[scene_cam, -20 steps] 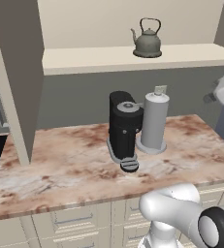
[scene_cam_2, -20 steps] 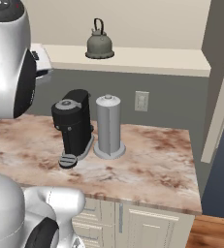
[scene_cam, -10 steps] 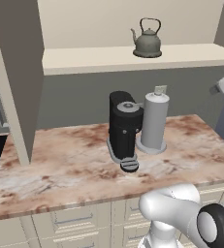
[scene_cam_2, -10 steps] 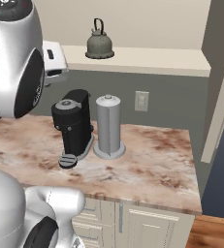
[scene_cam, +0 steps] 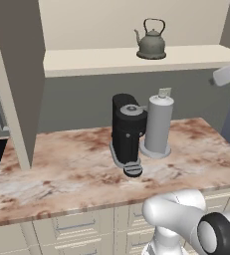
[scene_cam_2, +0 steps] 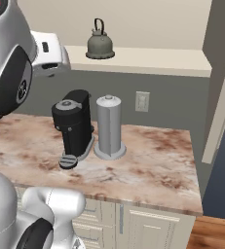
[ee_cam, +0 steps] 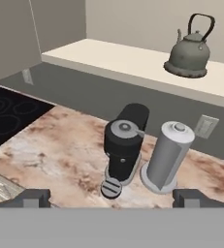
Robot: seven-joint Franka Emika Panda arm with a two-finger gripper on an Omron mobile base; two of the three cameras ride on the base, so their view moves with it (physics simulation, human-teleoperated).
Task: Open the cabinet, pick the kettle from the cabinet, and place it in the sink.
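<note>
1. Even, diffuse rendered light throughout; no single lamp or window visible as source.
2. Underside of the open cabinet shelf [scene_cam: 131, 62] and the grey wall beneath in soft shade, dimmer than the cream interior above.
3. Faint soft shadows on the marble counter [scene_cam: 76, 164] at the feet of the coffee machine [scene_cam: 128, 130] and the paper towel roll [scene_cam: 158, 124]; no hard edges.
4. Kettle [scene_cam: 151, 42] dull, weak highlight on the body, no glare.
5. Black cooktop [ee_cam: 9, 114] matte, ring marks readable, no reflections.
6. Hand view softer and slightly blurred, coarse texture on the counter; base views sharper.
7. No noticeable edge distortion; straight lines stay straight.
</note>
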